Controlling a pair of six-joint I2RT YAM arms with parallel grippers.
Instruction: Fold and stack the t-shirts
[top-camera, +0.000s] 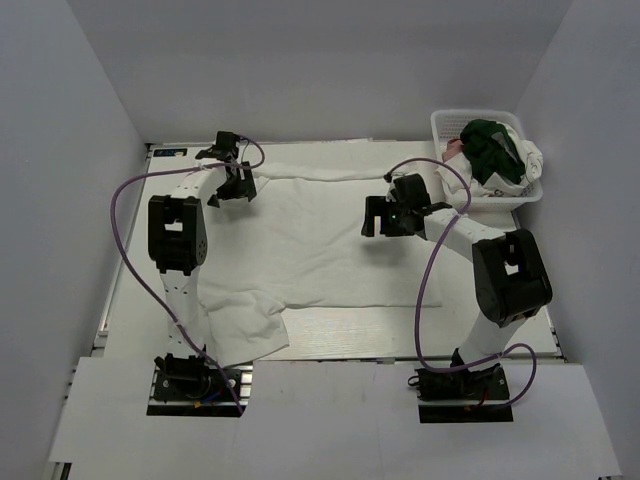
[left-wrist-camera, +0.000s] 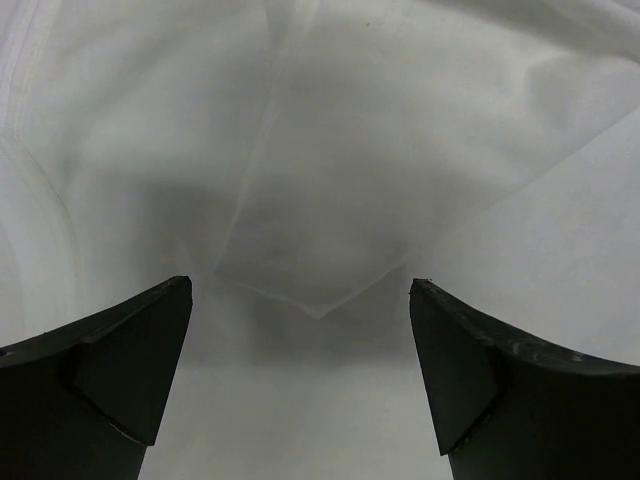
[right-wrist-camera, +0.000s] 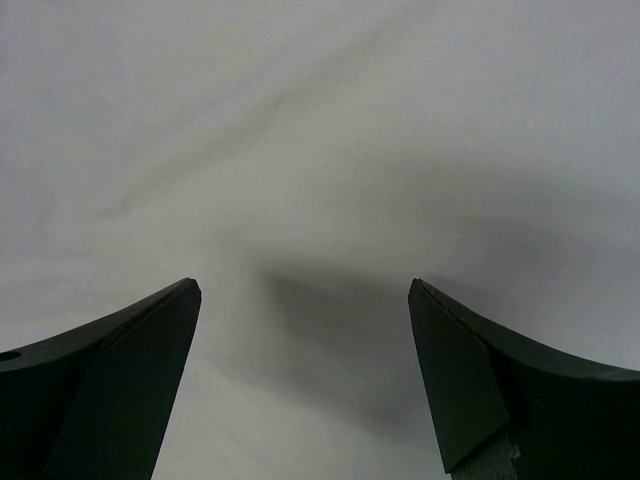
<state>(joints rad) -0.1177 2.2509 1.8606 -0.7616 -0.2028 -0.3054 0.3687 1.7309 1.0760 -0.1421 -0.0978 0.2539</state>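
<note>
A plain white t-shirt lies spread over the middle of the table, its near left part bunched and folded over by the left arm's base. My left gripper is open and empty just above the shirt's far left part; the left wrist view shows a folded corner of cloth between its fingers. My right gripper is open and empty above the shirt's far right part, and its wrist view shows smooth white cloth. A dark green shirt, a white one and a bit of pink cloth sit in the basket.
A white plastic lattice basket stands at the far right corner against the wall. A strip of white cloth runs along the shirt's far edge. Grey walls close in the table on three sides. Purple cables loop beside both arms.
</note>
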